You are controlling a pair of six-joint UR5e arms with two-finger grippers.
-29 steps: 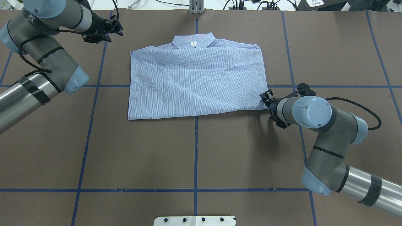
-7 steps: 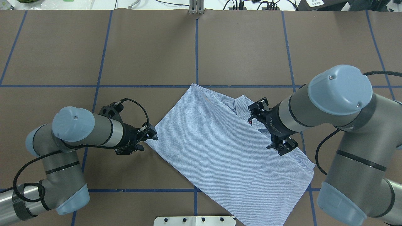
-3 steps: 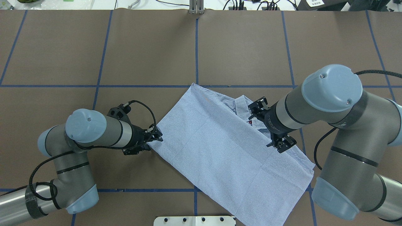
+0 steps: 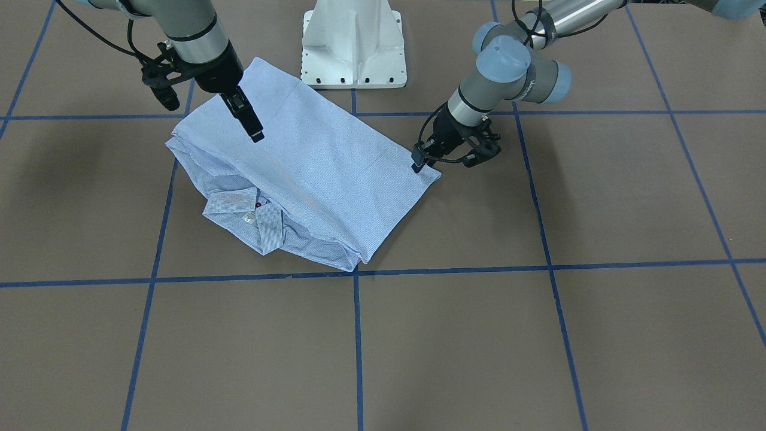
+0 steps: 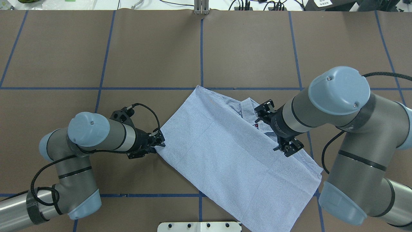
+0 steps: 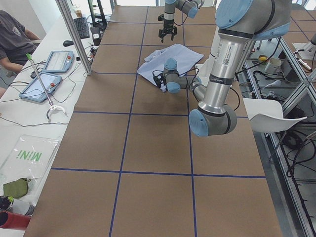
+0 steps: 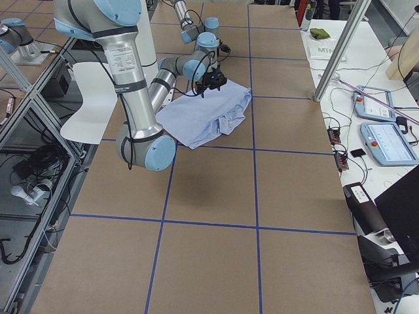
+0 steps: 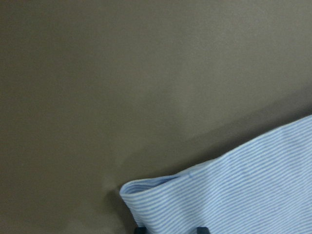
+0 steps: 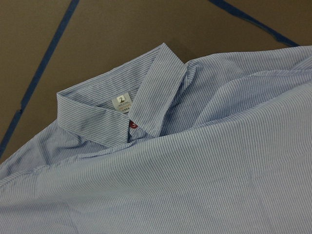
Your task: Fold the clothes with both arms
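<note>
The left gripper [image 5: 157, 141] reaches in low, closing on the shirt's [image 5: 225, 154] left corner. The right gripper [image 4: 248, 123] hangs tilted over the shirt, wide open, holding nothing. The shirt lies folded, askew, at the tabletop's [image 5: 64, 58] near edge, against the white base [image 4: 354, 45], collar [image 9: 141, 97] showing. Since a moment ago the left gripper has reached the corner; the shirt lies as before.

I see the brown table [image 5: 248, 48] gridded with blue tape lines [image 5: 201, 54], two tablets [image 6: 59, 61] at its side, a seated person [image 6: 12, 42].
</note>
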